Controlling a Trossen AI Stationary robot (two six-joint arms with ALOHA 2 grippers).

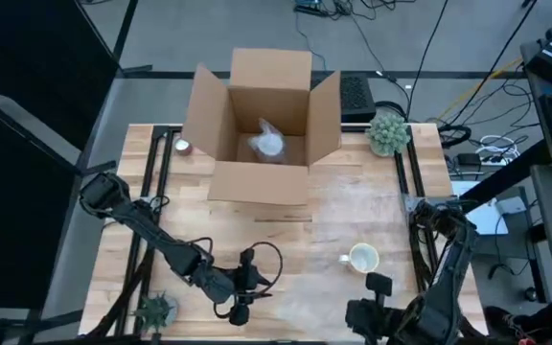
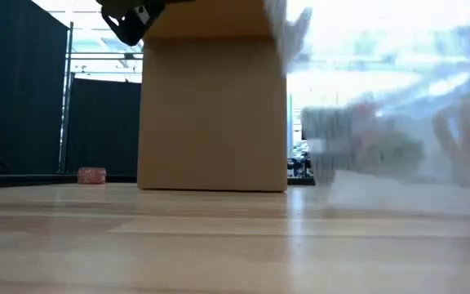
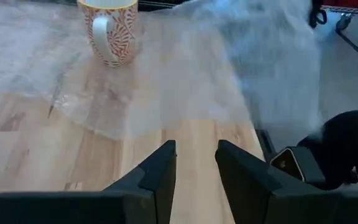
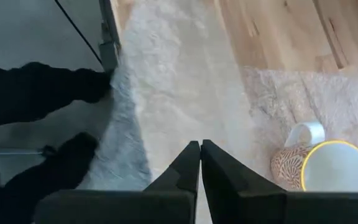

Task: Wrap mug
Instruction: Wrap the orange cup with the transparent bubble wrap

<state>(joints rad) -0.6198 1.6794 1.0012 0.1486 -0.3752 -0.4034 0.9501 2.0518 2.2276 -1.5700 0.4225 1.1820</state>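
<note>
A patterned mug (image 1: 362, 257) stands upright on a clear bubble-wrap sheet (image 1: 353, 206) that is spread over the table's right half. It also shows in the left wrist view (image 3: 109, 31) and the right wrist view (image 4: 328, 165). Near the front edge, close to the mug, my right gripper (image 4: 200, 149) is shut on the sheet. My left gripper (image 3: 196, 163) is open over bare wood at the front middle (image 1: 252, 287), pointing toward the mug, with nothing between its fingers. My right gripper pinches the bubble-wrap sheet near its front edge (image 4: 188, 134) between its two shut fingers, coming from above. That part is raised off the table (image 2: 398, 122) and slopes down to the rest of the sheet, which stays flat under the mug.
An open cardboard box (image 1: 262, 125) with a wrapped bundle inside (image 1: 268, 144) stands at the far middle. Beside it on the left lies a small red roll (image 1: 182, 146). A green plant (image 1: 388, 132) is at the far right, another (image 1: 156, 309) at the front left.
</note>
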